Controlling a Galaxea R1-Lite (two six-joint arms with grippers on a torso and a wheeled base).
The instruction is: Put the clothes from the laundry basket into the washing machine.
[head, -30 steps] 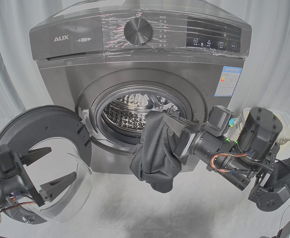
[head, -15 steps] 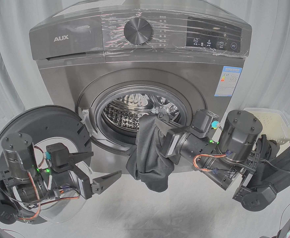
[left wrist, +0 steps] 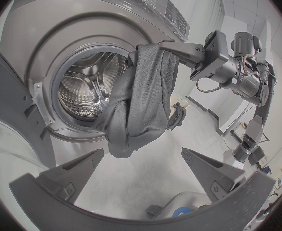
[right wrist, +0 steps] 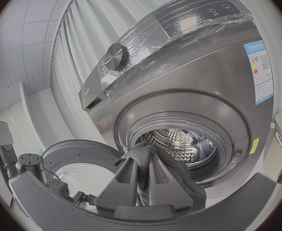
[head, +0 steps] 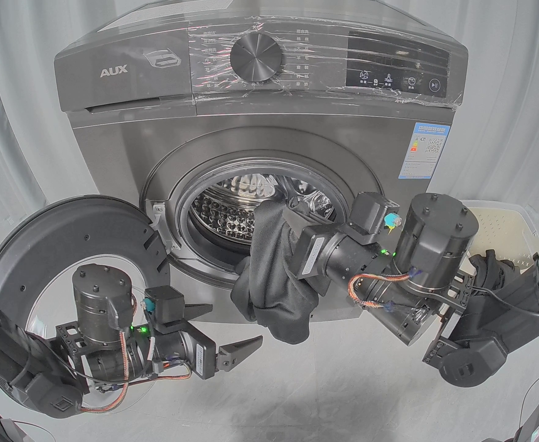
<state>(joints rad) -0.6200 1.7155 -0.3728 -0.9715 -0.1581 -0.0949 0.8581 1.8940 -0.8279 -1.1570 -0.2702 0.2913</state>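
Before the washing machine (head: 128, 148), right gripper (head: 284, 213) clamps dark garment (head: 275, 283).
Left gripper (head: 235, 323), at seven o'clock from the garment, spread wide.

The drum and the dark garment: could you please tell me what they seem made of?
Drum: probably stainless steel, shiny, with dimpled walls that mirror light. Garment: soft dark grey fabric, matte, perhaps a mesh knit; it hangs in limp folds.
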